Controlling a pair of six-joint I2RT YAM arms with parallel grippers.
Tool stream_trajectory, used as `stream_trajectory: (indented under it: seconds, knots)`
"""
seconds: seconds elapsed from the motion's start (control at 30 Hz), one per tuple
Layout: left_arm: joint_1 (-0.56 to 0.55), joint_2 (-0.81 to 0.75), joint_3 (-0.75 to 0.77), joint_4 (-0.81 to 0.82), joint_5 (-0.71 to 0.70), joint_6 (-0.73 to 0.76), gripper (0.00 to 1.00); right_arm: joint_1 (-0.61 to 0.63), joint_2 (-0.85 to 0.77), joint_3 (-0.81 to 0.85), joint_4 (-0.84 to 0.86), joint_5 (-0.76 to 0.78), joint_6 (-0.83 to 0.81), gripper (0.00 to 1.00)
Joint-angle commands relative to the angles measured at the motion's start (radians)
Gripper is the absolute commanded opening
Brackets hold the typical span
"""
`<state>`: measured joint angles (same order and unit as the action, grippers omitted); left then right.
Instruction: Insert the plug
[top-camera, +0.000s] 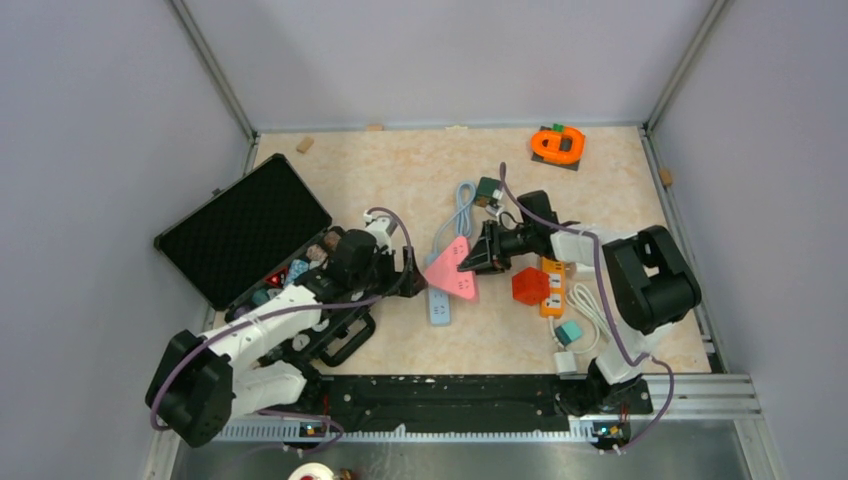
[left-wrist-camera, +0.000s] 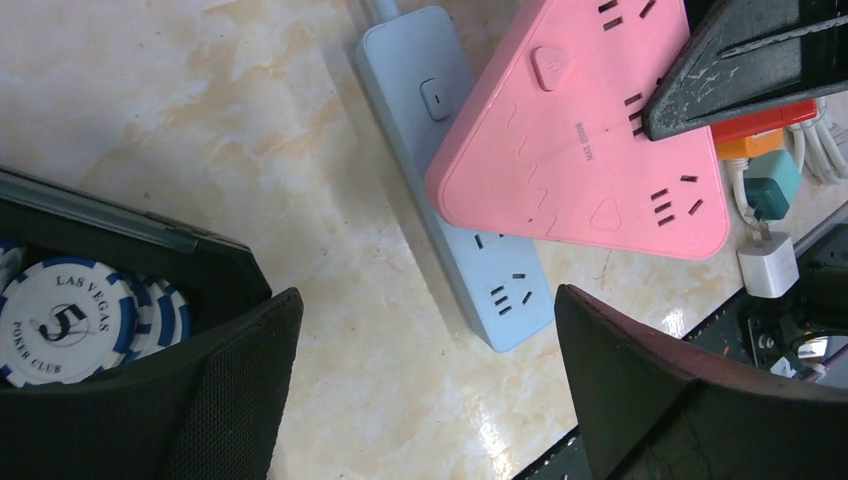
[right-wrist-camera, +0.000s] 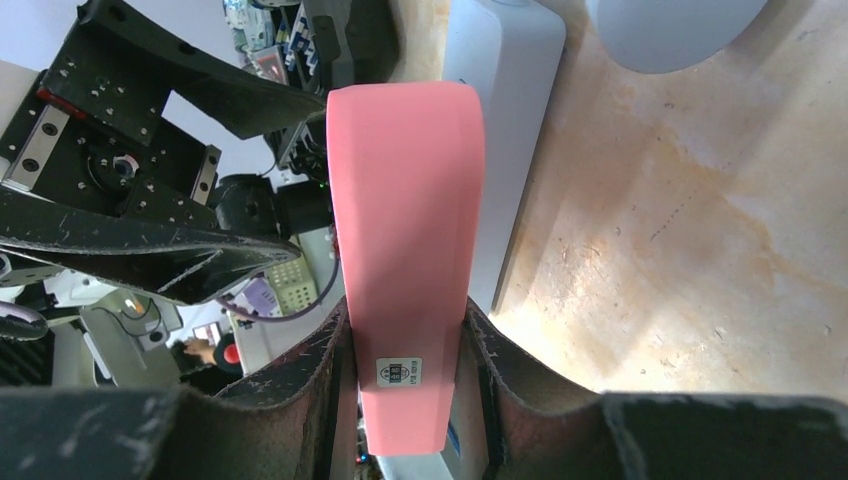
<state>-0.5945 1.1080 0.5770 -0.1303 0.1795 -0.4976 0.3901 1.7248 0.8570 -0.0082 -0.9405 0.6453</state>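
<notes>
Your right pincer (top-camera: 470, 262) clamps the pink triangular power strip (top-camera: 452, 274) at frame centre, over the blue power strip (top-camera: 440, 306). Your left pincer (top-camera: 412, 276) gapes empty beside it. Level the pink strip first. The likely plug (top-camera: 488, 190) lies ungrasped, above centre.

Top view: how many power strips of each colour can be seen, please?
Pink strip: 1
Blue strip: 1
Orange strip: 1
Total: 3
Red hexagon and white block: unclear, not counted.
</notes>
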Motion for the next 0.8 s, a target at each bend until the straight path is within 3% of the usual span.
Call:
stream_trajectory:
  seconds: [0.0,0.77]
  knots:
    - [-0.002,0.049,0.066,0.057,0.045,-0.022,0.94,0.007,0.066,0.010,-0.095,0.190,-0.094,0.00]
    - [0.000,0.295,0.118,0.203,0.061,-0.102,0.81,0.006,0.128,0.047,-0.150,0.261,-0.157,0.04]
